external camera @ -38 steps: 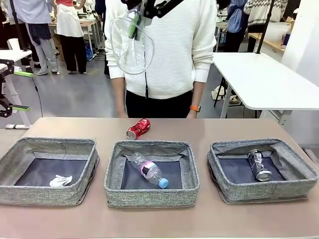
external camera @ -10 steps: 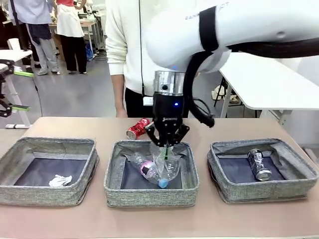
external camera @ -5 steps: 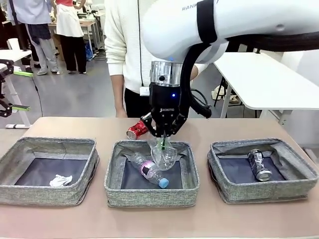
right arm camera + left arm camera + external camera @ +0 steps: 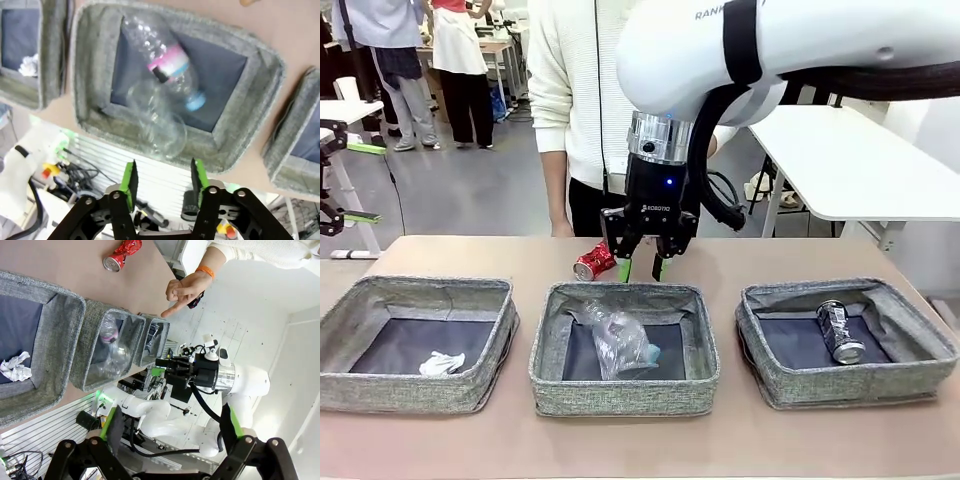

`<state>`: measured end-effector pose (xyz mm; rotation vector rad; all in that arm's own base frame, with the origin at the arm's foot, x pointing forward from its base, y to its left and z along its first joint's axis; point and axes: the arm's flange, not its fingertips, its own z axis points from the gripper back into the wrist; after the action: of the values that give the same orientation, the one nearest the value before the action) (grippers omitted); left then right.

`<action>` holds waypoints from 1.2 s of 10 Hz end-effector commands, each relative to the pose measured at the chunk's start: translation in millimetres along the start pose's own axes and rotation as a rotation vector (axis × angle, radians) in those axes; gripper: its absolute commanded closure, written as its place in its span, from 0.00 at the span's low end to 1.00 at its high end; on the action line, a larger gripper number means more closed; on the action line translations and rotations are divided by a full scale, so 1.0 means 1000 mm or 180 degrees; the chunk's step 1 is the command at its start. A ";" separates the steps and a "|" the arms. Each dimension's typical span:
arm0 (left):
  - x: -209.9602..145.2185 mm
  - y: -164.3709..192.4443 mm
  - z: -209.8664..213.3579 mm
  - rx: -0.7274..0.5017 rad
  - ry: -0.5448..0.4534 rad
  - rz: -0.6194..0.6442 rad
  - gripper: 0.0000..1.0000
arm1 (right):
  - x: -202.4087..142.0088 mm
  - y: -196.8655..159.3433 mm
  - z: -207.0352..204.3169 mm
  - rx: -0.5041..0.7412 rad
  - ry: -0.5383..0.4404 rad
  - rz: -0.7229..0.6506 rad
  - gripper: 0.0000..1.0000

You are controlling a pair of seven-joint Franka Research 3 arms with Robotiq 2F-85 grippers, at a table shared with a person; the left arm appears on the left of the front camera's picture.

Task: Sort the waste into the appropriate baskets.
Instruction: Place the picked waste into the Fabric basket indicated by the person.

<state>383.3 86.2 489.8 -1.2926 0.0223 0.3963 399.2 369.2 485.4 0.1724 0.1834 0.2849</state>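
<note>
The right pincer (image 4: 642, 268) hangs open, empty, above the middle basket (image 4: 623, 400) — cup (image 4: 620, 343) and bottle (image 4: 172, 67) below it, paper (image 4: 440, 362) and dark can (image 4: 840, 331) binned either side — leaving the red can (image 4: 594, 261) just behind it on the surface (image 4: 640, 445).

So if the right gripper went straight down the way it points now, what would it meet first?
Most likely the clear plastic cup lying on the bottle in the middle basket. The right gripper, jaws open, points down over that basket's middle to near side; depth is uncertain.
</note>
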 end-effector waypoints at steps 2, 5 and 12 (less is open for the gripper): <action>-0.003 -0.001 0.001 0.0027 -0.0003 0.0002 0.00 | -0.010 -0.007 -0.001 0.0048 -0.0103 -0.0123 0.00; -0.003 -0.001 0.001 0.0027 -0.0003 0.0002 0.00 | -0.008 -0.008 -0.001 0.0159 -0.0041 -0.0086 0.00; -0.003 -0.001 0.001 0.0027 -0.0003 0.0002 0.00 | -0.028 -0.177 0.035 0.3809 0.0805 0.0629 0.00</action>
<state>383.2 86.5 489.8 -1.2926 0.0216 0.3970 434.9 208.0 503.9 1.1352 0.5224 0.4814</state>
